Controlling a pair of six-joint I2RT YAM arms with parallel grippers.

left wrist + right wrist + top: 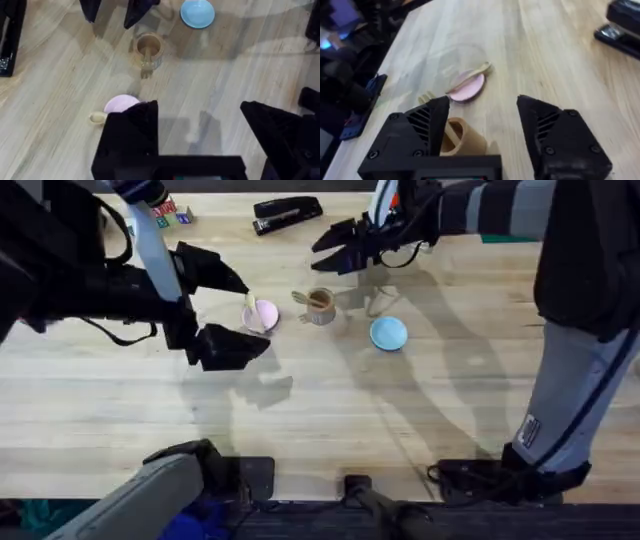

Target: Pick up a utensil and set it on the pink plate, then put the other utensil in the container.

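The small pink plate lies left of centre, with the pale wooden spoon resting across it, its handle over the rim. My left gripper hangs open around and above the plate, holding nothing. Just to the right stands the tan cup, the wooden fork leaning inside it with its prongs over the rim. Behind the cup, my right gripper is open and empty, hovering over the table.
A light-blue plate sits right of the cup. A black stapler lies at the table's far edge, and small coloured blocks at the far left. The wooden tabletop in front of the plates is bare.
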